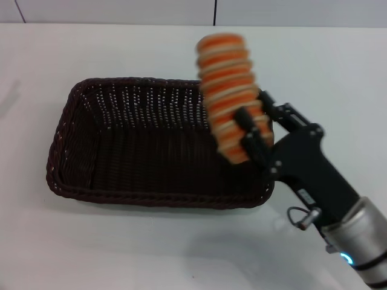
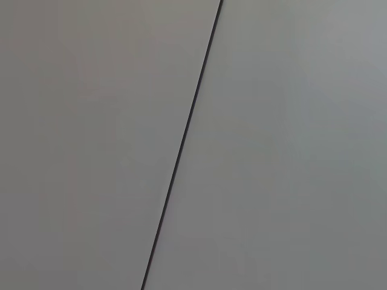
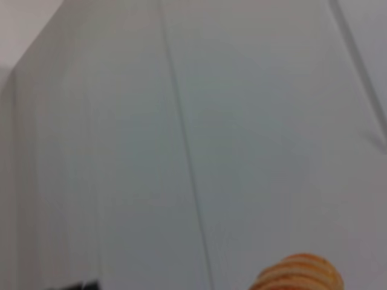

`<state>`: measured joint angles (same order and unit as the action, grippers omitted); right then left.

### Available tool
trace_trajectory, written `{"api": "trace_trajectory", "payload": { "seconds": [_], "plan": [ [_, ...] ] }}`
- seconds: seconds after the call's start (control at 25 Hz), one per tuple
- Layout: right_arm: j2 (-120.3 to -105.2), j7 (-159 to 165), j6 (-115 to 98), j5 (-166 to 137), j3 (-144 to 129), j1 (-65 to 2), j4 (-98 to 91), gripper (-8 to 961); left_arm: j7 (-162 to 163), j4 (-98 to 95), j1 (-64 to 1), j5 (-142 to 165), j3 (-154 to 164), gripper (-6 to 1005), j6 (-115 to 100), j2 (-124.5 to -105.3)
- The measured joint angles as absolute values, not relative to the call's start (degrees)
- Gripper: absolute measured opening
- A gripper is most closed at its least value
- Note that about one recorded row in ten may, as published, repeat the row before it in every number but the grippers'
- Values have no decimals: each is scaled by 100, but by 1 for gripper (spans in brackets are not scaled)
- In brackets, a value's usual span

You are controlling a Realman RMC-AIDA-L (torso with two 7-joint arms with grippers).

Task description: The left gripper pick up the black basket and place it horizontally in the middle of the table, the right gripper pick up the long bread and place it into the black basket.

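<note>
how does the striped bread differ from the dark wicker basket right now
The oblong tan-and-orange striped long bread is held aloft, nearly on end, by the black right gripper, over the right end of the basket; the large rectangular dark woven black basket lies flat on the white table. The bread is far smaller. The bread has ridged bright bands; the basket has dark open weave. Both are elongated.

Grey wall panels (image 2: 290, 145), thin dark seam (image 2: 184, 142) between.

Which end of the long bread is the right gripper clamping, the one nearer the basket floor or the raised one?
The lower end: the right gripper grips the long bread near its bottom, above the black basket; the raised end is free.
</note>
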<state>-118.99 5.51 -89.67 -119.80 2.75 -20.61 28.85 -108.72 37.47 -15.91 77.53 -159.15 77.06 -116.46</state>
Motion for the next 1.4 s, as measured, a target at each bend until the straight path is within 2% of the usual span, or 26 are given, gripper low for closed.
{"api": "trace_trajectory", "payload": {
  "seconds": [0.4,1.0,1.24,1.4],
  "plan": [
    [-11918,549,-8505,-11953,452,-2344,2522,582,-10879,3729,-1551,7733,-15935,847,7706,-11704],
    [-11917,484,-8738,-11940,2385,-2898,1508,581,-11600,2654,-1531,7670,-15914,847,7812,-11815],
    [-11923,433,-8843,-11935,2525,-2747,1514,581,-11950,2599,-1495,7486,-15941,847,7882,-11827],
    [-11932,423,-8872,-11924,2948,-2362,1506,582,-12084,2630,-1412,7200,-15944,847,7930,-11818]
  ]
}}
